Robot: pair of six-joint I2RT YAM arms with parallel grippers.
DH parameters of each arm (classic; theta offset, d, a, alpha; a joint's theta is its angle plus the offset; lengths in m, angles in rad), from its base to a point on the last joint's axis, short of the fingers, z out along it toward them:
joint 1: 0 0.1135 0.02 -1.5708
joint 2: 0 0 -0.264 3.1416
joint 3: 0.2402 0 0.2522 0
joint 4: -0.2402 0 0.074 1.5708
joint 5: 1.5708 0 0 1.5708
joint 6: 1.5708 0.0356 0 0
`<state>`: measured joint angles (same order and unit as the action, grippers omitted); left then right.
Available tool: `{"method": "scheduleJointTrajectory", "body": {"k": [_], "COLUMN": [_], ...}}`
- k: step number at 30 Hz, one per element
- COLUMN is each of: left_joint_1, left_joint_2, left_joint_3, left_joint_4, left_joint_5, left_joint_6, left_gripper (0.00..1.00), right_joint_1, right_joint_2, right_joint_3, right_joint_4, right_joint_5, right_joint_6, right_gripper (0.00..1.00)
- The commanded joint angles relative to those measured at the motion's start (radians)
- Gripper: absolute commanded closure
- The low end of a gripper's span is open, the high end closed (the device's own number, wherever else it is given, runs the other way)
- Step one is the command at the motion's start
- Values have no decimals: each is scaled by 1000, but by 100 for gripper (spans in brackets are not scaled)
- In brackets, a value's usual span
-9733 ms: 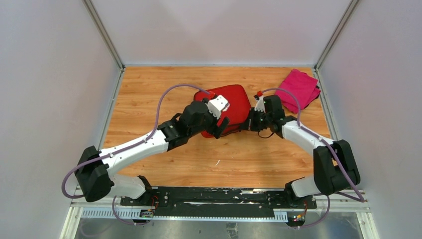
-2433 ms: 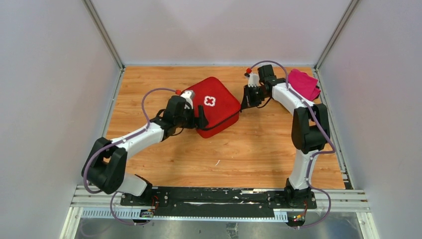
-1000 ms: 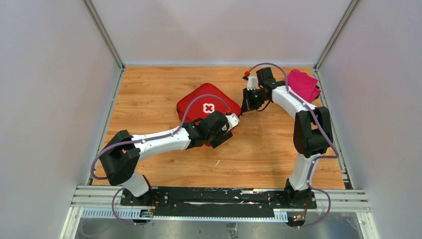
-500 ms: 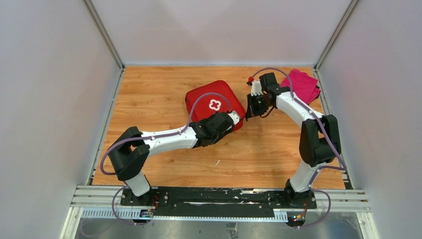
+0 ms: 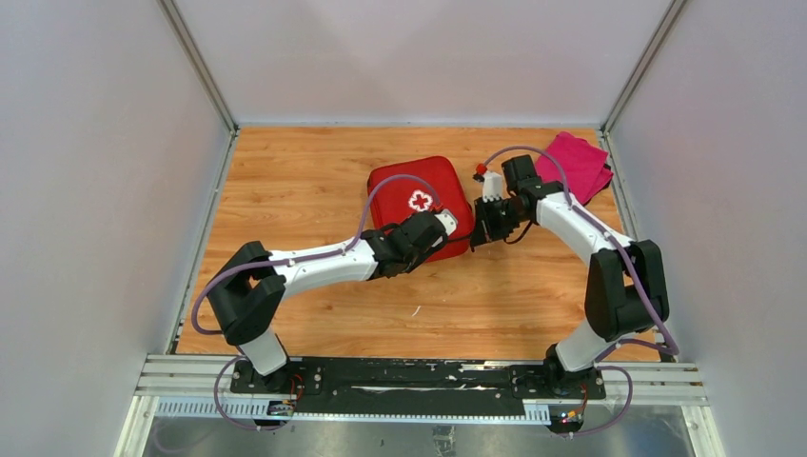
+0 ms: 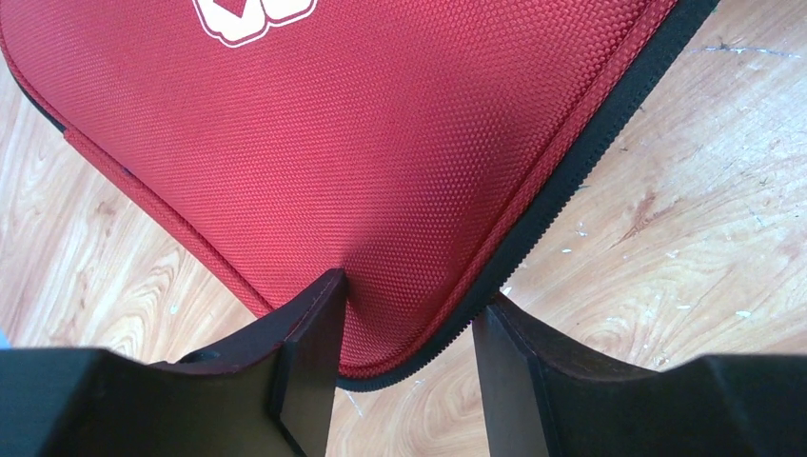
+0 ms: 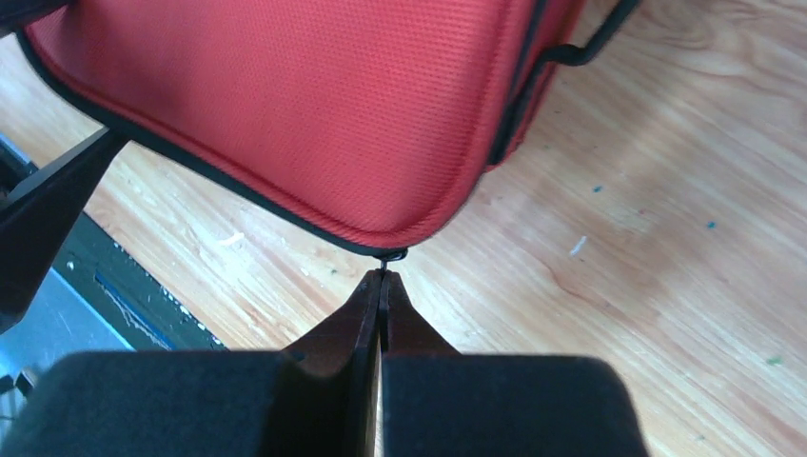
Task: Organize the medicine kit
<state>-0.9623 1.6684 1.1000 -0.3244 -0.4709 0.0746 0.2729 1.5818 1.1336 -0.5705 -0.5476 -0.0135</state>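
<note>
Facing: medicine kit [image 5: 433, 181] flat, cross up, one corner aimed into L gripper [image 6: 409, 314]; squarish, no clear long axis.
Contents: zipped shut, inside hidden.
L gripper: jaws approx half-wide, clamped on that corner, kit straight ahead.
R gripper [image 7: 381, 281]: fully closed, tips at zip pull [image 7: 391, 255] on kit's edge just ahead; pinched or not, can't tell.
</note>
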Motion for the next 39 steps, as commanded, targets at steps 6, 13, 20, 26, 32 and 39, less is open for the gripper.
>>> {"method": "scheduleJointTrajectory", "body": {"k": [6,13,20,26,32,39], "left_joint_1": [33,33,18,0,0,15], "left_joint_2": [53,12,-122,-339,-561,-525], "left_joint_3": [-1,-31,-111,-206,-289,-233], "left_joint_4": [-8,47,161,226,320,268], "left_joint_5": [19,68,212,309,276,180], "left_joint_6": [-70,-70,-88,-95,-143,-142], "left_gripper": [54,54,48,32,16,14], "right_joint_1": [101,176,248,206,101,-51], "right_joint_2": [-29,-24,-44,-151,-257,-294], "right_joint_3": [-68,-151,-249,-352,-429,-434], "right_joint_4": [-74,184,506,562,562,518], "right_joint_5": [-194,-202,-108,94,151,89], "right_joint_6": [-23,204,457,545,578,522], "right_gripper": [100,100,100,100,100,100]}}
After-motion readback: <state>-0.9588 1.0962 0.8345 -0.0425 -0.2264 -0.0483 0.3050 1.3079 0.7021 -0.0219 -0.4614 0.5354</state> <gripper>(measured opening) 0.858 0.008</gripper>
